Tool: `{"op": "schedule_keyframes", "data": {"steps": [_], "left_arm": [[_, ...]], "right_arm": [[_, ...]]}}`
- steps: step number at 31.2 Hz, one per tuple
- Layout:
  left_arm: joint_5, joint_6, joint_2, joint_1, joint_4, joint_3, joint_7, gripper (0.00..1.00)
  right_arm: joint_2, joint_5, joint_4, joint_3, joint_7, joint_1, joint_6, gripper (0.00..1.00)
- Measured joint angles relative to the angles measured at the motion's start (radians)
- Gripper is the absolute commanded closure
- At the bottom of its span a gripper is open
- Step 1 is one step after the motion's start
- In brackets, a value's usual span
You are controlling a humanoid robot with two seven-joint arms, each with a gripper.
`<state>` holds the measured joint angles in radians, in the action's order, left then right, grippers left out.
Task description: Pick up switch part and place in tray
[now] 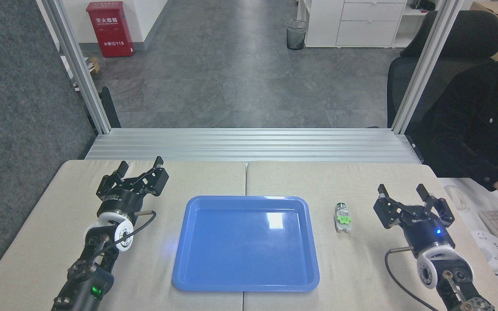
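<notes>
Head view: a large, flat, glossy blue plastic tray [245, 243] with rounded corners and a low rim lies empty at the centre of the beige padded table [50, 242]. Just right of it, apart from its rim, stands the switch part [343, 217], a small component with a dark-and-silver cylindrical end pointing up-frame, a bright green middle block and a white plastic base. At lower right the black right gripper [403, 192] sits near the part with its fingers spread and nothing between them. At centre left the left gripper [140, 167] is likewise released and empty. The pick is probably best made by the nearer right arm, closing across the green block's flat sides rather than the round end.
</notes>
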<state>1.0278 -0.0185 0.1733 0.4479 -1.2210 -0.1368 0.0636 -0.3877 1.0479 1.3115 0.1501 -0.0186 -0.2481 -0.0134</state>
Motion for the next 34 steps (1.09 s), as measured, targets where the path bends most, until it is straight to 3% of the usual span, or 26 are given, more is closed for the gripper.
{"op": "schedule_keyframes", "data": {"steps": [34], "left_arm": [[0.000,0.000,0.000,0.000,0.000,0.000,0.000,0.00]], "right_arm": [[0.001,0.002,0.000,-0.025,-0.001,0.002,-0.001,0.00]]}}
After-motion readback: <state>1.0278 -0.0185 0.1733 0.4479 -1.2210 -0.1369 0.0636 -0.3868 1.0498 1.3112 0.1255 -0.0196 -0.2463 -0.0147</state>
